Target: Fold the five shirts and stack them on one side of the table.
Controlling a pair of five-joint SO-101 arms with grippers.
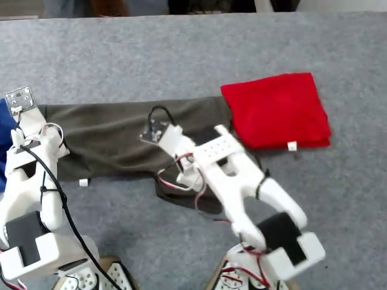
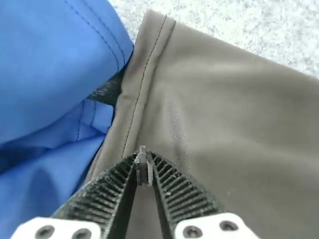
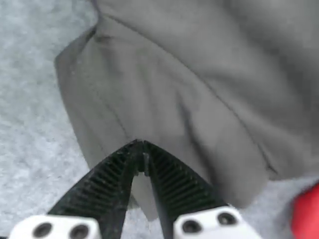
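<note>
An olive shirt (image 1: 115, 136) lies stretched as a long band across the middle of the grey table (image 1: 181, 54). My left gripper (image 2: 143, 167) is shut on its hemmed end, next to a blue shirt (image 2: 50, 74); from above this gripper (image 1: 23, 107) sits at the band's left end. My right gripper (image 3: 142, 152) is shut on a fold of the olive shirt (image 3: 199, 99), and in the high view it (image 1: 153, 130) is over the band's middle. A folded red shirt (image 1: 275, 109) rests flat at the right.
The blue shirt (image 1: 5, 124) bunches at the table's left edge, touching the olive one. A loose flap of olive cloth (image 1: 181, 196) hangs toward the front under the right arm. Bare grey table stretches along the back and at the front right.
</note>
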